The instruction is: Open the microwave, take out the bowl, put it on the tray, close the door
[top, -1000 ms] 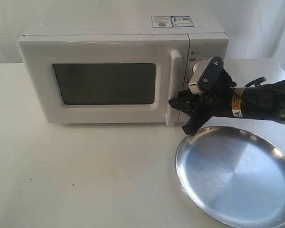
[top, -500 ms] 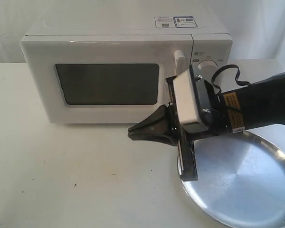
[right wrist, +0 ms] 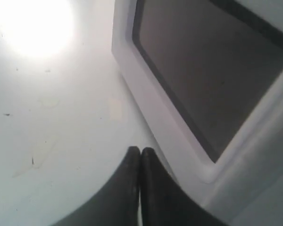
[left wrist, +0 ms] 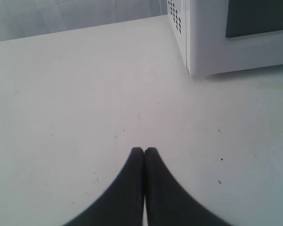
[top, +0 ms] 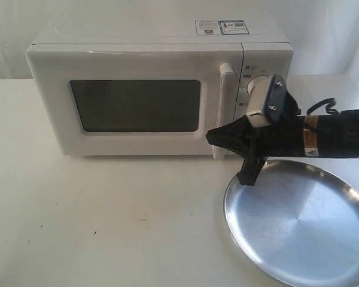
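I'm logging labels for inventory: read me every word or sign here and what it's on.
Nothing reads clearly.
Two stickers on top of the microwave: too small.
Marks on its control panel: blurred.
Yellow label on the right arm: too small.

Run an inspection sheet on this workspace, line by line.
Surface: white table, small dark specks.
Job's things: microwave, door shut; tray empty; bowl not seen.
Clutter: nothing seen.
Claws: right claw shut, empty, in front of the handle's lower end; left claw shut, empty, over the table.
Cables: black cable loops behind the right claw.
Surroundings: white drape behind.
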### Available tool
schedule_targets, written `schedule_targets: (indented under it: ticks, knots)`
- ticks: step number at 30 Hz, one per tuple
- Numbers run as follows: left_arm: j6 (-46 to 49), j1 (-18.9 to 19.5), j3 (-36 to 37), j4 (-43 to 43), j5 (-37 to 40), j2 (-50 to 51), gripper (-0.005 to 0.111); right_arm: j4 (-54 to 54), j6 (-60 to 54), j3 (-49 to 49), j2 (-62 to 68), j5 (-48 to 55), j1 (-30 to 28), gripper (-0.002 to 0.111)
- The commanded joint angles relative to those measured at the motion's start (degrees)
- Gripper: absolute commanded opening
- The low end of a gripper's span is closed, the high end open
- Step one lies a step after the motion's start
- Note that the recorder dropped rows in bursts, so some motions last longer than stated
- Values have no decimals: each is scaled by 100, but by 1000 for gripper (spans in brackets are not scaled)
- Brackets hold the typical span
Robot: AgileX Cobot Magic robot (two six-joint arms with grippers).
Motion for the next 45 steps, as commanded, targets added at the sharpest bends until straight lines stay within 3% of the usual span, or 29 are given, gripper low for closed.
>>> schedule_targets:
  ticks: [1, 7, 13, 20, 22, 29, 38, 45]
  knots:
    - [-36, -5, -6, -11, -1, -12, 0, 52, -124, 237, -15, -566, -540, 0]
    - [-36, -5, -6, -11, -1, -12, 0, 185, -467, 378, -15, -949, -789, 0]
    - [-36, -5, -6, -11, -1, -12, 0, 1184, -985, 378, 259, -851, -778, 2]
    - [-36, -5, -6, -11, -1, -12, 0, 1340, -1026, 227, 603, -909, -778, 40]
    - [-36, -5, -6, -11, -1, -12, 0, 1340, -952, 169, 617, -909, -778, 44]
    - [-36, -5, -6, -11, -1, -12, 0, 1363, -733, -138, 867, -895, -766, 44]
    - [-36, -5, -6, -11, -1, -12, 0, 999, -461, -684, 1362, -1032, -284, 44]
    - [-36, -5, -6, -11, -1, -12, 0, 619, -160, -782, 1414, -1138, -112, 33]
